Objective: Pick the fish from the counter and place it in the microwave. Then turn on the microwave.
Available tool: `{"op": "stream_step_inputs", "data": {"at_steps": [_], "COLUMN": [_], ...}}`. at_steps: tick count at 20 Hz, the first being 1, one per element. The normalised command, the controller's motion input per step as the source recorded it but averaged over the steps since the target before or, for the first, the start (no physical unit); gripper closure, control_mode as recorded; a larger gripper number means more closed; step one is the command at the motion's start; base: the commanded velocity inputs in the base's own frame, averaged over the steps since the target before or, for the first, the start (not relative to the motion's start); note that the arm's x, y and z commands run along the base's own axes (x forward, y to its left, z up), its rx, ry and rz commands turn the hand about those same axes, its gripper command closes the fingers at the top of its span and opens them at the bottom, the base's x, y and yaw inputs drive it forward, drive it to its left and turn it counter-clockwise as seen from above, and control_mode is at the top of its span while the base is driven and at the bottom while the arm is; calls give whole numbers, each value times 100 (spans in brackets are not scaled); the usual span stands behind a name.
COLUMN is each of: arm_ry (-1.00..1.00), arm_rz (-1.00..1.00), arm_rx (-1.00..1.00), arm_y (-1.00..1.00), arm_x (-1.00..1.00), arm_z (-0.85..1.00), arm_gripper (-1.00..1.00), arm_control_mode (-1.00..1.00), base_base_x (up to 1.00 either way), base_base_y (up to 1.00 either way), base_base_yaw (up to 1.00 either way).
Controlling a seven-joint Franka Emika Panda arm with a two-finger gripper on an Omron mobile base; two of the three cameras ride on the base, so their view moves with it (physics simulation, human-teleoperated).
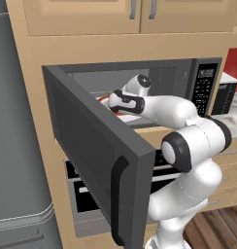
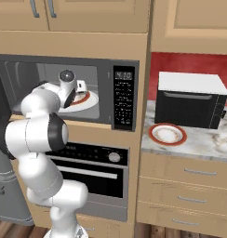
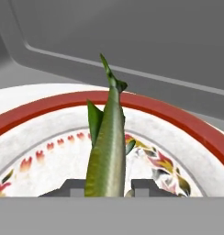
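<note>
The gripper (image 3: 106, 187) was clenched on the fish (image 3: 107, 151), its two dark fingertips (image 3: 70, 187) pressing the green body from either side near the tail-less lower end. From between the fingers the fish ran straight ahead, narrowing to a thin point beyond them, with small fins sticking out to each side partway along. It hung over the plate (image 3: 178, 120), a white dish with a red rim and a ring of small flower marks; whether the fish touched the plate could not be told. Past the plate's far rim, ahead of the fingers, stood the grey inner wall of the microwave (image 3: 132, 41).

In the left base view the arm reached in through the microwave (image 1: 159, 78) opening, its door (image 1: 91, 146) swung wide toward the camera, and the hand sat above the plate (image 1: 104, 98) inside. In the right base view the hand was inside the microwave (image 2: 103, 79) cavity over the plate (image 2: 90, 100), well apart from the counter (image 2: 199, 139), where a second plate (image 2: 167, 134) lay in front of a black toaster oven (image 2: 190, 104).
</note>
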Motion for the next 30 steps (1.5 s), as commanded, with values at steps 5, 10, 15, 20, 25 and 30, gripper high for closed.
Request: {"op": "stream_step_inputs", "data": {"at_steps": [5,10,15,20,25,30], "arm_ry": [0,0,0,-3,-7,-6], "arm_rz": [-3,-7,-10,-11,-11,-9], "arm_rx": [-2,-1,0,0,2,2], "arm_y": [1,2,2,6,9,2], "arm_x": [0,-1,-2,-5,-7,-4], "arm_z": [-18,-11,0,0,0,10], "arm_gripper": [-100,-100,-100,-100,-100,-100], "arm_control_mode": [-100,-100,-100,-100,-100,-100], "base_base_x": [0,0,0,0,0,0], "base_base_y": [0,0,0,0,0,0], "base_base_yaw": [0,0,0,0,0,0]}}
